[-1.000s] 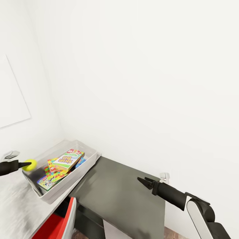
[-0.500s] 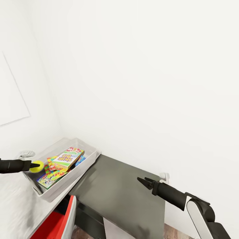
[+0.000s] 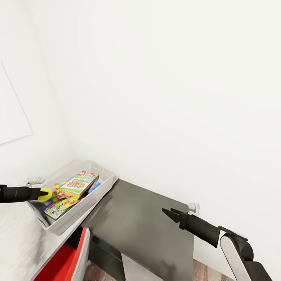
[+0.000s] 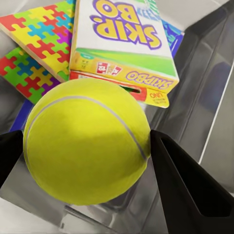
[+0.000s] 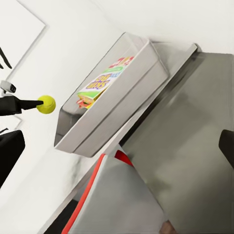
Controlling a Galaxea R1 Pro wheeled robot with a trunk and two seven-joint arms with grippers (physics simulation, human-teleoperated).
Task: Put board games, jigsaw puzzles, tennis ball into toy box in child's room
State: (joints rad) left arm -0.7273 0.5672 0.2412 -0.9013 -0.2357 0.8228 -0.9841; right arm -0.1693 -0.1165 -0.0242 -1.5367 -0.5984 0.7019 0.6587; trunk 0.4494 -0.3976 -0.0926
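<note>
My left gripper [image 3: 43, 194] is shut on the yellow-green tennis ball [image 3: 45, 194] and holds it in the air at the left end of the light grey toy box [image 3: 104, 190] on the white table [image 3: 15, 234]. In the left wrist view the ball [image 4: 87, 141] sits between two black fingers [image 4: 187, 190], above the box's contents. A Skip-Bo board game [image 4: 122, 39] lies there on a red box, beside two jigsaw puzzles [image 4: 41, 31]. My right gripper [image 3: 168, 213] hangs open and empty over the dark grey lower section [image 3: 136, 230].
White walls close the corner behind the table. A red and white piece [image 3: 72, 261] juts out below the table's front edge. A small grey fitting [image 3: 193, 207] on my right arm shows at the far right of the dark section. Wood floor [image 3: 203, 271] shows at the lower right.
The left gripper has carried the ball a little to the right, up to the toy box's left end. The view has tilted slightly. The right arm has stayed put.
</note>
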